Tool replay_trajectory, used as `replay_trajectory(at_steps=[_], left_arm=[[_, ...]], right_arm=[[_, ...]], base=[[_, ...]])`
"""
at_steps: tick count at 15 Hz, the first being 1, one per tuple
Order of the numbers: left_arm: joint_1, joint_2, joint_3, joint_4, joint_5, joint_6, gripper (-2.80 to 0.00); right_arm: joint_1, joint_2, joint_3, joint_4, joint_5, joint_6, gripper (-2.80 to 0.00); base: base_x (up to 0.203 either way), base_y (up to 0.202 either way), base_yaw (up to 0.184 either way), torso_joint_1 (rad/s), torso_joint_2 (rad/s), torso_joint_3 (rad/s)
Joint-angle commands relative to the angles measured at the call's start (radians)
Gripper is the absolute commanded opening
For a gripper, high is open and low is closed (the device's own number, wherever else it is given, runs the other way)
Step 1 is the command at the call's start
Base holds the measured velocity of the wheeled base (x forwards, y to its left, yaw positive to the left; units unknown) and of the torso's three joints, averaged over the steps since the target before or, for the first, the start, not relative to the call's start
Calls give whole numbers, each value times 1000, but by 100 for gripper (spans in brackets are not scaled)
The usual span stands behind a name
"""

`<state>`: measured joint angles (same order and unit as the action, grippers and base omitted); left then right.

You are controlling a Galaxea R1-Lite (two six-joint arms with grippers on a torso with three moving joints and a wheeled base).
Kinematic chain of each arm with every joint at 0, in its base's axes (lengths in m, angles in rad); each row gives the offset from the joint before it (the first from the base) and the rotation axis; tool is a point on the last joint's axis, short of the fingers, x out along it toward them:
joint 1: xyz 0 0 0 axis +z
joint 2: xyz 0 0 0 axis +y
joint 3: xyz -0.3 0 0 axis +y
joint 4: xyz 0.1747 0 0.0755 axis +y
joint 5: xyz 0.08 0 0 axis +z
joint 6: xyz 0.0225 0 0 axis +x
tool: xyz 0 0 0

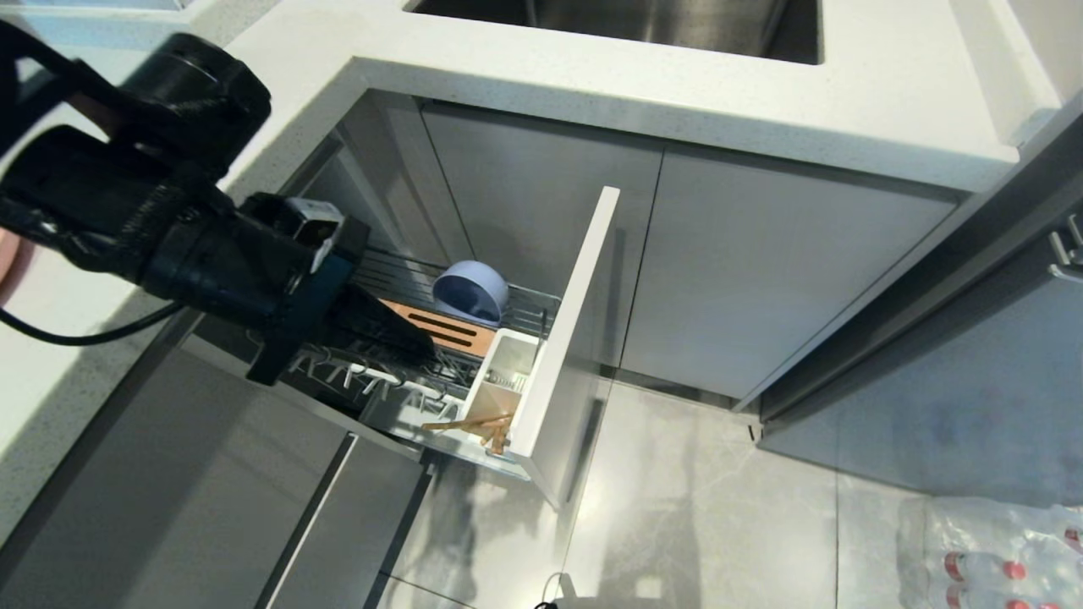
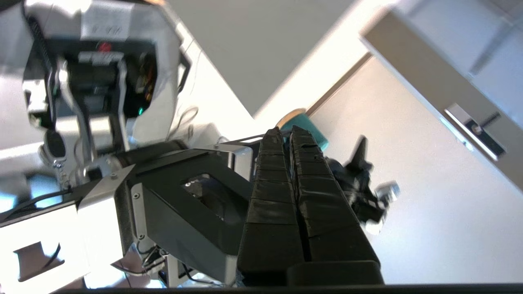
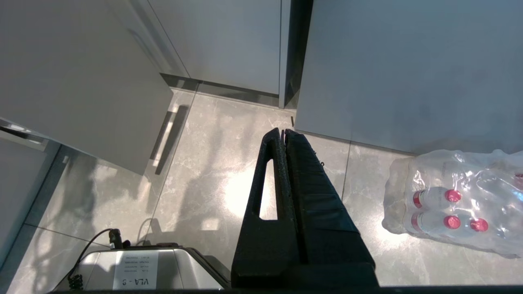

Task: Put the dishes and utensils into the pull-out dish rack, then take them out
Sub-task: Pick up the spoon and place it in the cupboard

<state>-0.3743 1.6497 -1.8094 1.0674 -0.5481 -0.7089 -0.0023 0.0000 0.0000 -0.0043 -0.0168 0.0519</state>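
The pull-out dish rack [image 1: 568, 321] stands slid out from under the counter. A blue-grey bowl [image 1: 470, 289] leans on its side in the wire basket, beside the wooden slotted insert [image 1: 464, 336]. Chopsticks [image 1: 470, 421] lie slanting at the white cutlery holder [image 1: 513, 362]. My left gripper [image 1: 426, 347] hangs over the rack's near side, next to the insert; its fingers [image 2: 271, 163] are shut with nothing visible between them. A salmon-pink edge [image 1: 7, 262] shows on the counter behind the left arm; I cannot tell if it is the plate. The spoon is out of view. My right gripper [image 3: 283, 131] is shut, parked over the floor.
The white counter [image 1: 677, 85] with a steel sink [image 1: 634, 21] overhangs the grey cabinet doors [image 1: 761, 279]. A shrink-wrapped pack of bottles [image 1: 998, 558] [image 3: 453, 204] lies on the tiled floor at the right. My own base [image 3: 135, 269] sits below the right gripper.
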Motion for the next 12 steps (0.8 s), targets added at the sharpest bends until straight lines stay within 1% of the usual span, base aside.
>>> replay_trajectory(at_steps=[1,2,3,5,6,7,9,12], left_arm=[[-9,-118,-4,5,3,-4,-280],[-10,-165,-11,5,18,3,-280],[-10,-212,-22,6,49,16,-280],[-5,-296,-47,6,133,47,-280],[8,-330,-60,6,170,73,-280],[36,-366,-71,5,198,111,-280],[126,-424,-91,1,237,197,-280],[276,-473,-107,-2,264,319,-280]], right_arm=[[0,0,0,0,0,0,-280],[1,1,0,0,0,0,-280],[1,0,0,0,0,0,-280],[-1,2,0,0,0,0,-280],[1,1,0,0,0,-1,-280],[1,0,0,0,0,0,-280],[-1,0,0,0,0,0,-280],[0,2,0,0,0,0,-280]], base=[[0,0,0,0,0,0],[0,0,0,0,0,0],[0,0,0,0,0,0],[0,0,0,0,0,0],[0,0,0,0,0,0],[0,0,0,0,0,0],[0,0,0,0,0,0],[0,0,0,0,0,0]])
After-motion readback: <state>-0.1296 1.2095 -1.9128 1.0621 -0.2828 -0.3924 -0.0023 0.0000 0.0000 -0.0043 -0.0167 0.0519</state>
